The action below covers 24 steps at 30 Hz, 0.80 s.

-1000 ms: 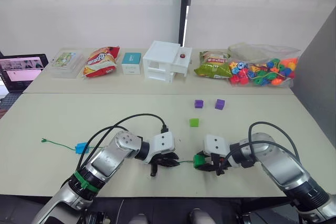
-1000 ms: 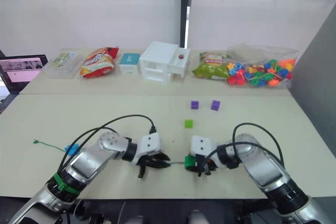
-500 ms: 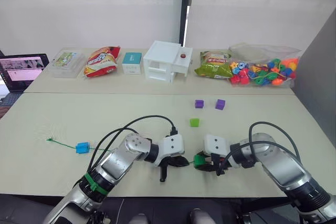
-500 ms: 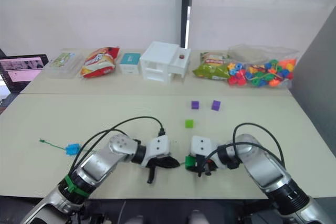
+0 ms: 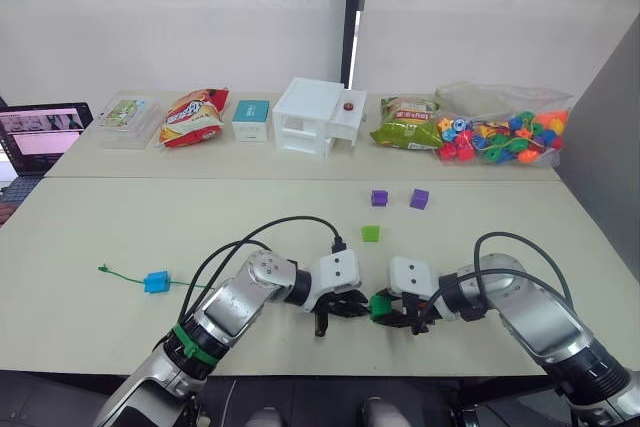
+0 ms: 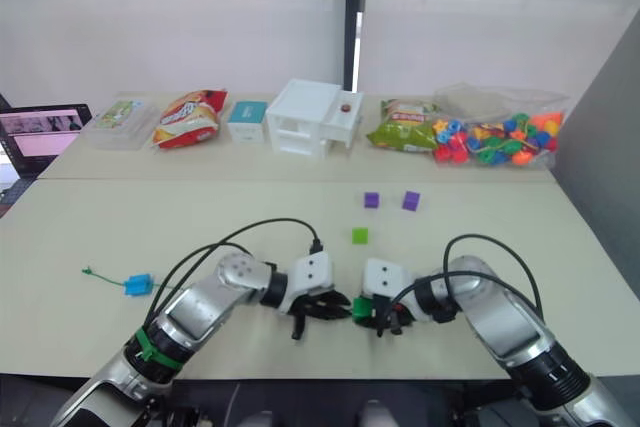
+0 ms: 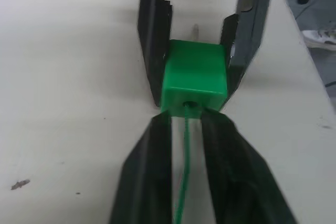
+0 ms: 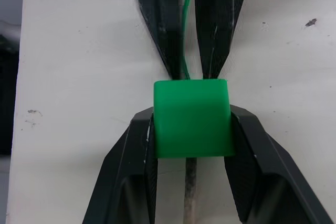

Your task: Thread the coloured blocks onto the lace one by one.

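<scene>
Tabletop (image 5: 120, 227): lace-threaded green cube (image 8: 191, 117)

Near the front edge of the table (image 6: 90, 207), the left gripper (image 6: 330, 309) and right gripper (image 6: 372, 313) are meeting tip to tip around a dark green block (image 6: 361, 306). A blue block (image 6: 138, 285) is sitting on the green lace (image 6: 100, 275) toward the left edge. A light green block (image 6: 360, 235) and two purple blocks (image 6: 371, 200) (image 6: 410, 200) are lying farther back, right of the middle.

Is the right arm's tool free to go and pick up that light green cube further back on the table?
Probably not yet: the right tool is shut on the dark green cube being threaded onto the lace. The light green cube has bare table around it.
</scene>
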Each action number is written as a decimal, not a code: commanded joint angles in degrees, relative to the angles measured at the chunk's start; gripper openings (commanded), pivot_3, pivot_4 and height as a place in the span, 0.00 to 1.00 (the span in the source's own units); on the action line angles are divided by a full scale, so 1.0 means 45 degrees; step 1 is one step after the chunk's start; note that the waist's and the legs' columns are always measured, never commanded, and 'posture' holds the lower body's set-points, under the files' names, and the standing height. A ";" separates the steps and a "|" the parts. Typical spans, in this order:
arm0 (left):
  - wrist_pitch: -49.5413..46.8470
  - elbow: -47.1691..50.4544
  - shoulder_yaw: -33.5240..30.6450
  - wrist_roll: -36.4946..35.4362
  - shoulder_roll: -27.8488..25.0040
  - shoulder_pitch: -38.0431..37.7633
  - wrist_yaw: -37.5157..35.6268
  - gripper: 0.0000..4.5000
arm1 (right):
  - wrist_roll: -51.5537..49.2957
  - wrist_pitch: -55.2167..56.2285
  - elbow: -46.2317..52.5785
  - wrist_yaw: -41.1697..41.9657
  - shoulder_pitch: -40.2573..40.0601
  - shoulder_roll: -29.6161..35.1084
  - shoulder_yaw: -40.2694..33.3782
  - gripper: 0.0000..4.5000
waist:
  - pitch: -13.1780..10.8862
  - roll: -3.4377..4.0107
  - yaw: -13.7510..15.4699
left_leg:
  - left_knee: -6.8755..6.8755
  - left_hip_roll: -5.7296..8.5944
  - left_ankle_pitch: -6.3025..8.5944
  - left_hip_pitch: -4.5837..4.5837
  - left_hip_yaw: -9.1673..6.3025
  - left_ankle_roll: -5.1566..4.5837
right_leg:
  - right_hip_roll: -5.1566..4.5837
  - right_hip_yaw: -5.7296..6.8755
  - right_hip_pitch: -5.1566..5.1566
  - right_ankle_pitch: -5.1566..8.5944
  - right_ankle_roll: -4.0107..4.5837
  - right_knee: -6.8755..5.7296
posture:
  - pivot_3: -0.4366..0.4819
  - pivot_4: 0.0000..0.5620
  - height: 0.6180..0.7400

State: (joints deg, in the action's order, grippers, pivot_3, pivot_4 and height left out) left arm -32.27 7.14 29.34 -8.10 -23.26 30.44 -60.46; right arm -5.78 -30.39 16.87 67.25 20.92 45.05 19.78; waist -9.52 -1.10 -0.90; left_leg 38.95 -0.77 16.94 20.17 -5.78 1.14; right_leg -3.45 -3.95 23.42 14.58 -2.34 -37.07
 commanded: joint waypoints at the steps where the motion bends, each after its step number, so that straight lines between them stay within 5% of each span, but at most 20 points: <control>1: -0.0239 0.0736 -0.0415 -0.0643 -0.0083 0.0075 -0.0331 0.48 | -0.0122 -0.0195 0.0254 -0.0113 -0.0213 -0.0017 0.0054 0.27 | 0.0000 0.0000 0.0002 | 0.0000 0.0000 0.0000 0.0002 0.0000 0.0000 | 0.0000 -0.0001 0.0000 0.0000 0.0000 0.0001 | 0.48 0.27 1.00; 2: -0.0263 0.0797 -0.0486 -0.0703 -0.0167 0.0098 -0.0367 0.53 | -0.0232 -0.0265 0.0338 -0.0126 -0.0233 -0.0036 -0.0045 0.27 | 0.0000 0.0000 0.0002 | 0.0001 0.0000 0.0000 0.0001 0.0000 0.0000 | 0.0000 0.0000 0.0000 0.0000 0.0000 0.0001 | 0.48 0.27 1.00; 4: -0.0251 0.0964 -0.0548 -0.0750 -0.0362 0.0093 -0.0493 0.69 | -0.0401 -0.0299 0.0508 -0.0285 -0.0248 -0.0090 -0.0360 0.49 | 0.0000 0.0000 -0.0028 | -0.0001 -0.0001 0.0000 0.0000 -0.0001 0.0000 | 0.0001 0.0000 0.0000 0.0000 0.0000 0.0000 | 0.48 0.27 1.00; 8: 0.0039 0.0902 -0.0286 -0.0428 -0.0410 0.0119 -0.0288 0.98 | -0.0908 -0.0508 0.1046 -0.0294 -0.0317 0.0152 -0.0985 0.79 | -0.0001 0.0000 -0.0005 | 0.0000 0.0000 0.0000 0.0004 -0.0002 0.0000 | 0.0001 0.0000 0.0002 0.0000 0.0000 0.0001 | 0.48 0.27 1.00; 11: 0.0522 0.0313 0.0096 0.0131 -0.0097 0.0262 0.0085 1.00 | -0.1315 -0.0601 0.1508 -0.0217 -0.0626 0.0583 -0.1579 0.99 | -0.0001 -0.0001 0.0025 | 0.0001 0.0002 0.0000 0.0006 -0.0001 0.0000 | -0.0002 -0.0001 0.0002 0.0000 0.0000 0.0005 | 0.48 0.27 1.00; 22: 0.1716 -0.1998 0.0739 0.0863 0.1573 0.0907 0.0336 1.00 | -0.1605 0.0244 0.1272 -0.0384 -0.2254 0.1649 -0.2508 0.99 | -0.0003 -0.0003 -0.0016 | 0.0001 0.0004 0.0000 0.0010 0.0007 -0.0001 | -0.0002 -0.0004 -0.0002 0.0000 -0.0001 0.0020 | 0.48 0.27 1.00; 24: 0.1773 -0.2065 0.0701 0.0767 0.1642 0.0913 0.0135 0.81 | -0.1580 0.0334 0.1185 -0.0441 -0.2315 0.1649 -0.2493 1.00 | -0.0003 -0.0002 -0.0040 | 0.0000 0.0002 0.0000 0.0008 0.0007 -0.0001 | 0.0001 -0.0004 -0.0001 0.0000 -0.0001 0.0018 | 0.48 0.27 1.00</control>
State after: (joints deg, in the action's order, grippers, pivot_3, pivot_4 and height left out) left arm -25.48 -2.54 32.82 -4.44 -16.07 33.70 -59.26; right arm -12.48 -30.15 21.47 65.60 10.38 52.21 10.10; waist -9.53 -1.11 -1.07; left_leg 38.95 -0.76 16.94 20.19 -5.75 1.13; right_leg -3.44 -3.97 23.42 14.58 -2.34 -37.00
